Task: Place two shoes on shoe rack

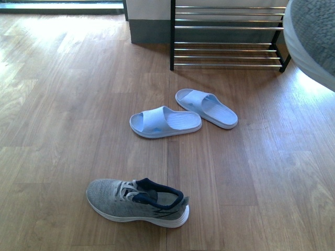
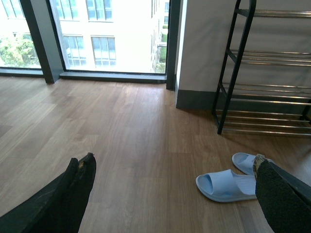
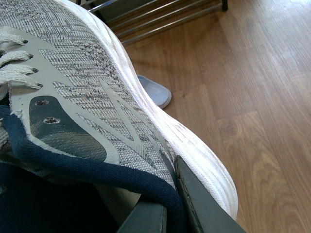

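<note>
My right gripper is shut on the dark collar of a grey sneaker, held up in the air. That sneaker's toe shows at the top right of the front view, right of the shoe rack. The other grey sneaker lies on the floor in front. Two pale blue slides lie between it and the rack. My left gripper is open and empty above the floor, left of the slides. The rack's shelves in view are bare.
The wood floor is open to the left. A grey-skirted white wall stands behind the rack. A floor-level window is at the far left. The rack's rods also show in the right wrist view.
</note>
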Robot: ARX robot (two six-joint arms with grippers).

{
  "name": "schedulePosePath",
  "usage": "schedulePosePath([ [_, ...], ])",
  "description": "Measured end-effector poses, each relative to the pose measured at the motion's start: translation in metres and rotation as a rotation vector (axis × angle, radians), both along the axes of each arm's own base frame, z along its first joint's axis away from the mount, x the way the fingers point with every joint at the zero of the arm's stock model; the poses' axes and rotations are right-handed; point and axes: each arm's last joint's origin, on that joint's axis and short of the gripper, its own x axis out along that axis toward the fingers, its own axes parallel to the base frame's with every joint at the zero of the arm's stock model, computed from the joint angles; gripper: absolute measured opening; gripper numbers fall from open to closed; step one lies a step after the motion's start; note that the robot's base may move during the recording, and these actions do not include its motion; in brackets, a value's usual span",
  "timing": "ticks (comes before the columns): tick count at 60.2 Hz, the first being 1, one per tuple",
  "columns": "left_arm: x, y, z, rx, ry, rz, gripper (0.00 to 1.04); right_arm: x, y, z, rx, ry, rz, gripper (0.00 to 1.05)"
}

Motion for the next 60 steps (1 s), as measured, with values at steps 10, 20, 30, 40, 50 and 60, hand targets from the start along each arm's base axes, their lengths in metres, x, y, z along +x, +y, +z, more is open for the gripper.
schedulePosePath([
  [10, 0.000, 0.000, 0.000, 0.000, 0.000, 0.000, 0.95, -0.025, -0.010, 0.001, 0.019, -0.058, 0.001, 0.01],
  [20, 0.000, 0.000, 0.000, 0.000, 0.000, 0.000, 0.95, -0.026, -0.010, 0.002, 0.016, -0.068, 0.001, 0.01],
  [30, 0.000, 0.000, 0.000, 0.000, 0.000, 0.000, 0.95, -0.026, -0.010, 0.002, 0.014, -0.068, 0.003, 0.01],
  [40, 0.000, 0.000, 0.000, 0.000, 0.000, 0.003, 0.95, -0.026, -0.010, 0.002, 0.017, -0.069, 0.010, 0.01],
  [50, 0.000, 0.000, 0.000, 0.000, 0.000, 0.002, 0.95, -0.026, -0.010, 0.001, 0.015, -0.068, 0.007, 0.01],
  [60, 0.000, 0.000, 0.000, 0.000, 0.000, -0.002, 0.95, -0.027, -0.011, 0.001, 0.013, -0.066, 0.000, 0.01],
])
